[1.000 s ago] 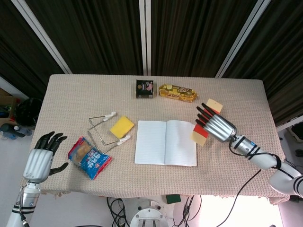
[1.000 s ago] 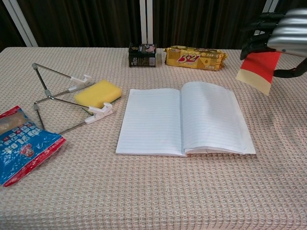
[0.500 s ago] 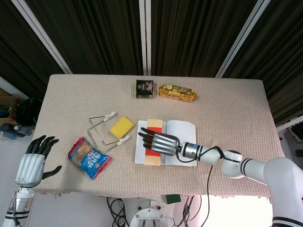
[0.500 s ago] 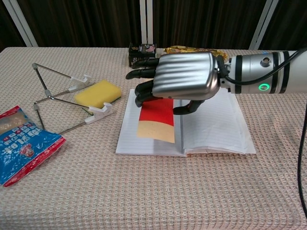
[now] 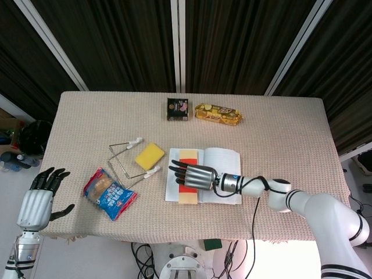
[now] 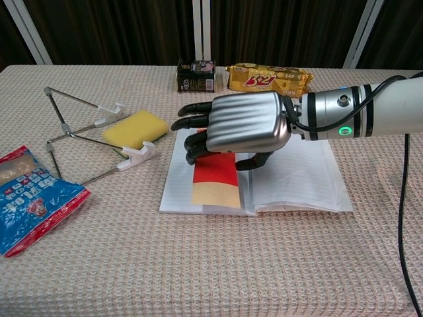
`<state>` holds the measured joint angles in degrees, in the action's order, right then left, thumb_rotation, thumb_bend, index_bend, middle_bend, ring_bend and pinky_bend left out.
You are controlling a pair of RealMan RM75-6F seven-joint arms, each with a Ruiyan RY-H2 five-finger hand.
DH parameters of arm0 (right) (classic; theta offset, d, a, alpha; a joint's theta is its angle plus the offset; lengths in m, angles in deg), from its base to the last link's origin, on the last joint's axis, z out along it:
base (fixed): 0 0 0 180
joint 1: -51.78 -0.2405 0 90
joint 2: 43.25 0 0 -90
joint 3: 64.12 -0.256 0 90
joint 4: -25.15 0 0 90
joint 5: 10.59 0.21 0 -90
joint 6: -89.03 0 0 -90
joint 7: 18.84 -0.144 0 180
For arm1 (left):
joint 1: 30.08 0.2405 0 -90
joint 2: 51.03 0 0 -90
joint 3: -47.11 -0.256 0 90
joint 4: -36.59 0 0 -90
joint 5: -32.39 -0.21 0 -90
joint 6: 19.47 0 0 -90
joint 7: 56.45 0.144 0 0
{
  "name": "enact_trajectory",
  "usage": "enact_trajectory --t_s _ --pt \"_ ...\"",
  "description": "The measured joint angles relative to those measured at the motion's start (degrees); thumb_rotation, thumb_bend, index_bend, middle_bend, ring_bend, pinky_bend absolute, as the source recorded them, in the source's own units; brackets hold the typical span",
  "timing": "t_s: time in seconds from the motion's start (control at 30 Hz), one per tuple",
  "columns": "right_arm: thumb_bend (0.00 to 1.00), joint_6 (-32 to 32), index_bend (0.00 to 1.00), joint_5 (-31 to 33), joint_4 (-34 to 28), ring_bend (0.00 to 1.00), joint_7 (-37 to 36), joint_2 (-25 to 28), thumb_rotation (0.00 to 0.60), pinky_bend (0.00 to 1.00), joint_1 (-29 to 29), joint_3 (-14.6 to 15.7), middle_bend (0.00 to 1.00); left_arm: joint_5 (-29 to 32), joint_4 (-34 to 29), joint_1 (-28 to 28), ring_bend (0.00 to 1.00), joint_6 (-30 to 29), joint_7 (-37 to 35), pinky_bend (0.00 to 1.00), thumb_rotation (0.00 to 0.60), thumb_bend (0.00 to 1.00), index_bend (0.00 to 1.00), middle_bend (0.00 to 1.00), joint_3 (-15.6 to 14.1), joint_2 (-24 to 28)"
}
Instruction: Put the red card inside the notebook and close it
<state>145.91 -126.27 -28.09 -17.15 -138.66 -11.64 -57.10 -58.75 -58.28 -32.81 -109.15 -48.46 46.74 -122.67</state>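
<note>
Head view: the right hand (image 5: 195, 175) lies low over the open notebook (image 5: 224, 163), covering the red card (image 5: 188, 157) on its left page; the left hand (image 5: 36, 197) hangs off the table, fingers spread, empty. Chest view: the fingers curl over the card; whether they grip it I cannot tell. Step 1, placing, looks nearly done; next, withdraw and fold the cover shut.

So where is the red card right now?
The red card lies on the open notebook's left page, mid-table in both views, partly under the right robot hand.

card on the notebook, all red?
No: card is red above, tan below; clearest in chest view.
</note>
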Motion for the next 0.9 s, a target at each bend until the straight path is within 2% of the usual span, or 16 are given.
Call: enact_trajectory --t_s 0.9 --pt "0.32 -1.0 0.26 4.0 2.2 0.0 -0.1 -1.9 0.6 0.02 -0.2 1.5 0.18 0.1 -0.5 0.0 0.09 0.5 0.7 0.15 0.6 0.06 0.21 0.16 0.3 0.0"
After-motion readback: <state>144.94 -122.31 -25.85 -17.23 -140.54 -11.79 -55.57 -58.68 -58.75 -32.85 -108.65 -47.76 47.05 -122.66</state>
